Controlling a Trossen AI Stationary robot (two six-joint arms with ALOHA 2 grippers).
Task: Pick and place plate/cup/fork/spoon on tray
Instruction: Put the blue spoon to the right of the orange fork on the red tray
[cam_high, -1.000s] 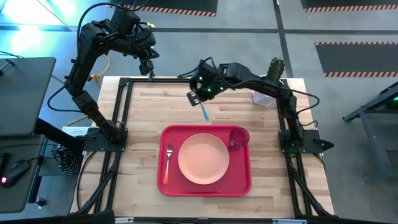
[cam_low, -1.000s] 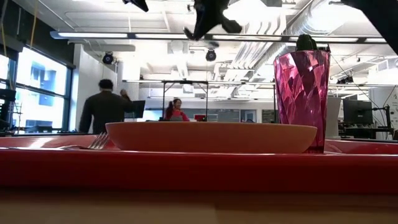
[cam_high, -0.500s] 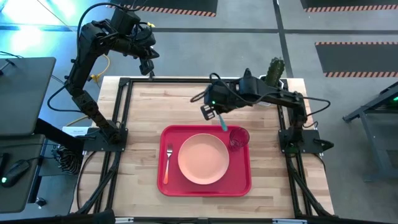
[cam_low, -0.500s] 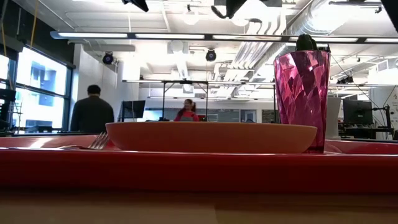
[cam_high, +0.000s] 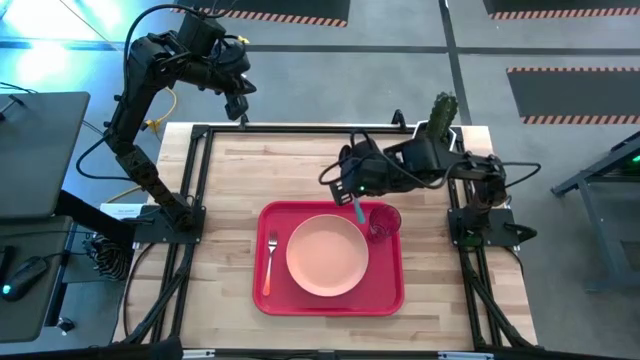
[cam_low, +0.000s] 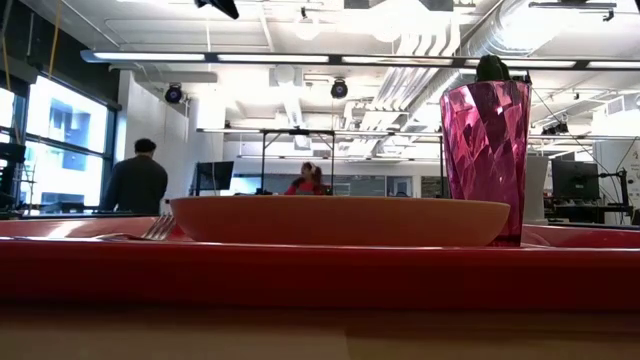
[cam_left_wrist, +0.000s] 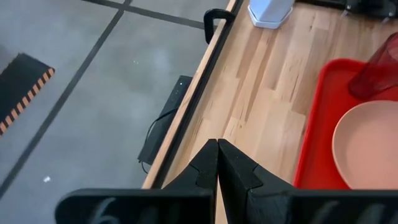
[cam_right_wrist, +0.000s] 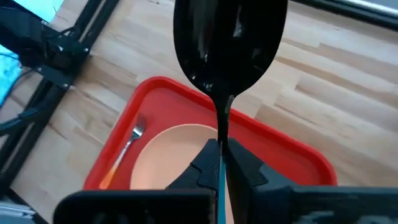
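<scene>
The red tray (cam_high: 268, 300) lies on the table's near middle. On it rest the peach plate (cam_high: 327, 255), the fork (cam_high: 270, 260) along its left side and the red-pink cup (cam_high: 384, 220), upright at its far right corner. My right gripper (cam_high: 349, 189) is shut on the spoon (cam_high: 358, 208) above the tray's far edge, just left of the cup. My left gripper (cam_high: 240, 108) is shut and empty, high over the table's far left corner. The low view shows the plate (cam_low: 340, 220), cup (cam_low: 485, 160) and fork tines (cam_low: 152, 230). My right gripper pinches the spoon between its two fingers (cam_right_wrist: 239, 167), about where the dark metal neck (cam_right_wrist: 223, 127) meets the teal handle. The dark bowl (cam_right_wrist: 224, 43) sticks out on one side of the fingers. The teal handle (cam_high: 359, 210) slants down on the other side. The spoon is lifted clear.
A white pot with a green cactus (cam_high: 440, 118) stands at the table's far right corner, behind my right arm. Black frame rails (cam_high: 200, 180) run along the table's edges. Bare wood lies left and right of the tray. People stand in the room beyond the table.
My right gripper has carried the spoon from above the table's far middle toward the right and near edges. It now stands over the tray's far edge beside the cup. The spoon has stayed in the hold, its teal handle slanting down.
</scene>
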